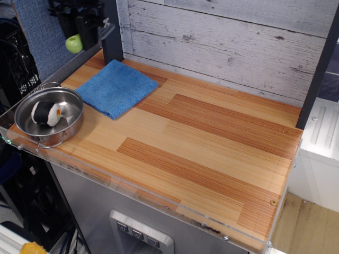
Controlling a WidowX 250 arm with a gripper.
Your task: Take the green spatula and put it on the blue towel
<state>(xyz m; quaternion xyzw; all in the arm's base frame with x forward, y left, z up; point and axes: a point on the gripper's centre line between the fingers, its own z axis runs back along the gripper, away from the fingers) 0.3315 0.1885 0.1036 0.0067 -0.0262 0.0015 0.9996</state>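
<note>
Bright blue towel (116, 88) on striped tan and reddish-brown wood-grain table (212, 143). Lime-green ball under black gripper (80, 24). Shiny silver bowl (49, 115) holding a white, black and orange toy (46, 112). Whitewashed grey plank wall (222, 37); blue-grey woven panel (45, 32).

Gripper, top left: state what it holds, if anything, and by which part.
The gripper holds the green ball; only part of it shows below the fingers, so the exact hold cannot be told.
</note>
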